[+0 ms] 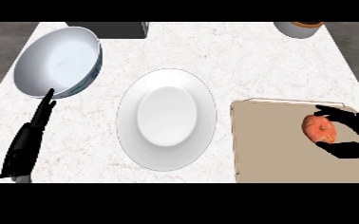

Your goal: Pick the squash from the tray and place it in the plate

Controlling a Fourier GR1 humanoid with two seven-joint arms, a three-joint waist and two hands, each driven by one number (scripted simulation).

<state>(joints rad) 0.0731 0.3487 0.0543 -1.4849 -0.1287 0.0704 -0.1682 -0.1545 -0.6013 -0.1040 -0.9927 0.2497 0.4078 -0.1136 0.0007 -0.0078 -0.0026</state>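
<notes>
An orange squash [319, 128] sits on a tan tray [270, 142] at the counter's right edge. The right hand [344, 133] curls around it, fingers above and thumb below. A white plate [166, 118] lies at the counter's center, just left of the tray, with bare counter [231, 47] behind it. The left hand [32, 133] rests at the lower left, fingers straight, tips at the rim of a white bowl [60, 61].
</notes>
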